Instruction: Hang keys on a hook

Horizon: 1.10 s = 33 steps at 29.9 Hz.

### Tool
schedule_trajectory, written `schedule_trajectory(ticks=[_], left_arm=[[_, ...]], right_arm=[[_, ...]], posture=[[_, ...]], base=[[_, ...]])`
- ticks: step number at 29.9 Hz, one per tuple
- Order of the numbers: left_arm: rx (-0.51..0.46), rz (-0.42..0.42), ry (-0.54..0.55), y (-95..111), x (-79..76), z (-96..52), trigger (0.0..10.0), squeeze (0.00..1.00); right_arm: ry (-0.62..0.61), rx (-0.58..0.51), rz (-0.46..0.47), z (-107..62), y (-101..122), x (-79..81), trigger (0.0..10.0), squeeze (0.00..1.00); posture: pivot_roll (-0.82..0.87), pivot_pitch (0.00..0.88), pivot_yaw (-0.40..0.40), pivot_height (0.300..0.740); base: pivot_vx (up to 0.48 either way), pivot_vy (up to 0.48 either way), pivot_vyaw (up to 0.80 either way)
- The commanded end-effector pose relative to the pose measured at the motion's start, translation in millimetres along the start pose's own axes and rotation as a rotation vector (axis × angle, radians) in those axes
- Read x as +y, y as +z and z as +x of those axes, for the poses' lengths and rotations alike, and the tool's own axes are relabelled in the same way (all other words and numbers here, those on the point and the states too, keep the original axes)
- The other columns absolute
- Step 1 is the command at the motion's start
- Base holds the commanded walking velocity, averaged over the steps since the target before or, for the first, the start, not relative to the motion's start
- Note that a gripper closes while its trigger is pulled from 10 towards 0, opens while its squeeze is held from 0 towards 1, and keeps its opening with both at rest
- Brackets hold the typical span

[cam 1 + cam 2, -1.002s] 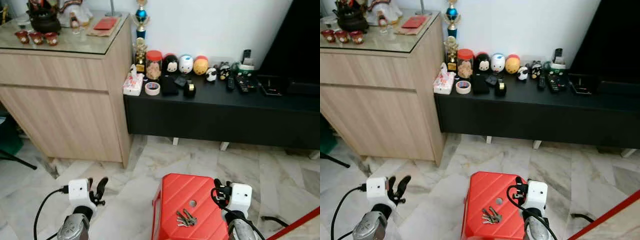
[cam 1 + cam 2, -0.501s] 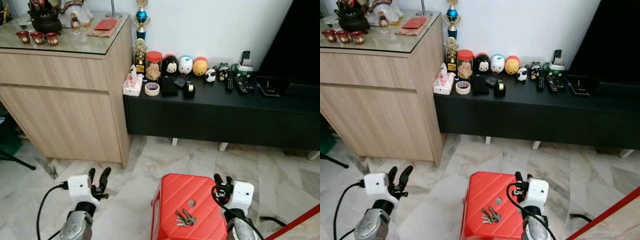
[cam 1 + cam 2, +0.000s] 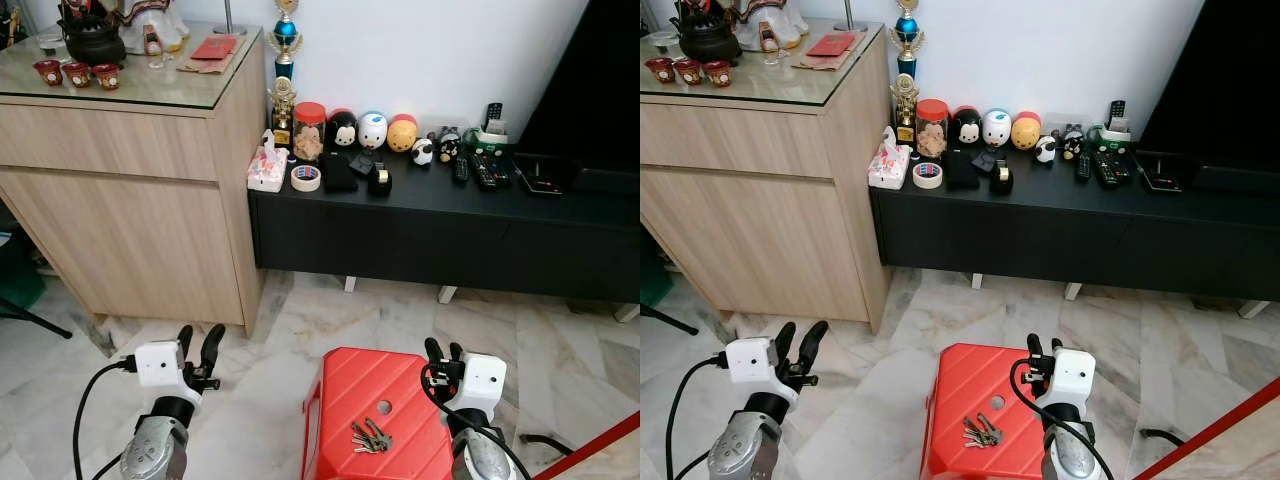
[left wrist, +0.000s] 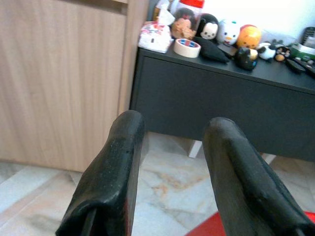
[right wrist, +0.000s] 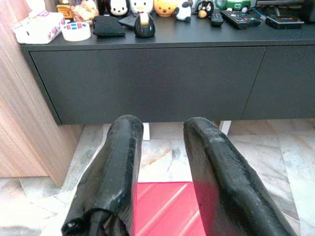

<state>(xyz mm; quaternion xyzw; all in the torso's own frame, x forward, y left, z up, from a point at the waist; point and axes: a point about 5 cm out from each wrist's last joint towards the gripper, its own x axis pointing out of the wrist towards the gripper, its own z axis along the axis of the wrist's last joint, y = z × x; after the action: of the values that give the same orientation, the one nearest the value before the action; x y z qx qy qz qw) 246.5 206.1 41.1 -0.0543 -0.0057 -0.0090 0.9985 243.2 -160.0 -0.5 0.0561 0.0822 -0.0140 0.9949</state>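
A: Where were the keys [image 3: 370, 437]?

B: On the red ribbed stool [image 3: 345, 395], at seven o'clock from our right gripper [image 3: 441, 350], which was released, as was the left gripper [image 3: 198, 342].

A: How would they handle?

B: We judged them light, hard metal, loose and slippery; best pinched at the ring.

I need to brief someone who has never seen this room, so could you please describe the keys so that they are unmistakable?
On the marble floor before the black TV console stands a red plastic stool. The keys lie on its seat, a small silvery metal bunch just nearer than the seat's round hole.
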Motion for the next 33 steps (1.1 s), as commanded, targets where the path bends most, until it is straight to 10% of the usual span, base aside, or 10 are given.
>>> schedule_trajectory(ticks=[1, 33], left_arm=[[0.008, -0.003, -0.009, 0, -1.4, 1.1, 10.0, 0.00], [0.060, -0.005, 0.001, -6, 2.5, 3.8, 10.0, 0.00]], right_arm=[[-0.002, 0.003, -0.012, 0.2, 1, -1.9, 10.0, 0.00], [0.009, 0.068, 0.001, 2.2, 1, 5.1, 10.0, 0.00]], posture=[[0.04, 0.000, -0.108, 0.740], [0.04, 0.000, -0.110, 0.695]], base=[[0.000, 0.000, 0.00], [0.000, 0.000, 0.00]])
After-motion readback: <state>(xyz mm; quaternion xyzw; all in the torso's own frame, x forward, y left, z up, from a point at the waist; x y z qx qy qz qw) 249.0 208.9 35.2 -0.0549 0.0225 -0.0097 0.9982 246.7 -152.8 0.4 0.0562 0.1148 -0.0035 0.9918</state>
